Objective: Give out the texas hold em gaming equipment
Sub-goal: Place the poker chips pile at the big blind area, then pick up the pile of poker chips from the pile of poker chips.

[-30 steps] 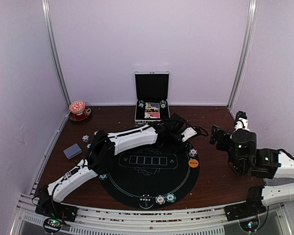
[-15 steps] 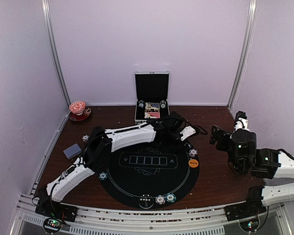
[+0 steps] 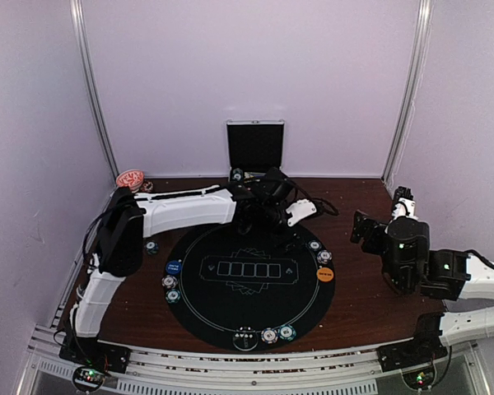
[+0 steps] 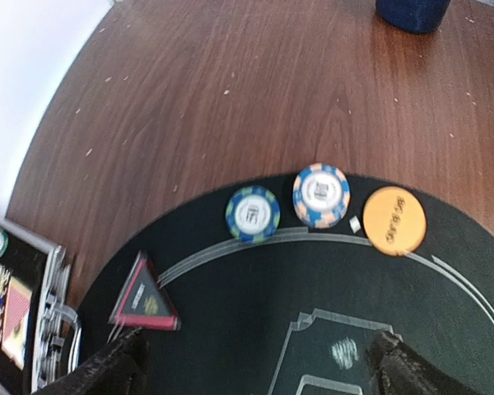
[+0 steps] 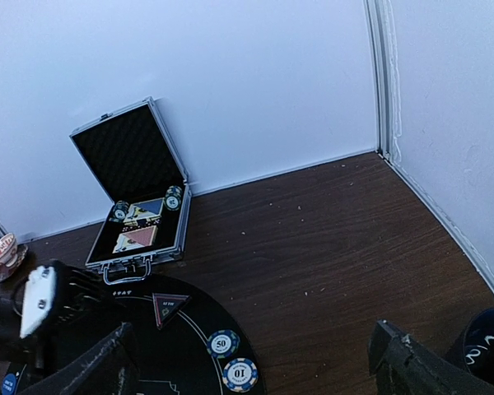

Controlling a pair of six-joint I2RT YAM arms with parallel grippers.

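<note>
Above the far edge of the black poker mat (image 3: 230, 304), the left jaws gape wide and empty near a red-edged triangle (image 4: 145, 300). The right jaws hang parted off the mat's right side.

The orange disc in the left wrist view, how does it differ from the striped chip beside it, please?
The orange disc is one plain colour with dark lettering; the striped chip has blue and peach stripes around a white centre. The orange disc looks larger than the striped chip. Both are round and lie flat near the edge of the black mat.
</note>
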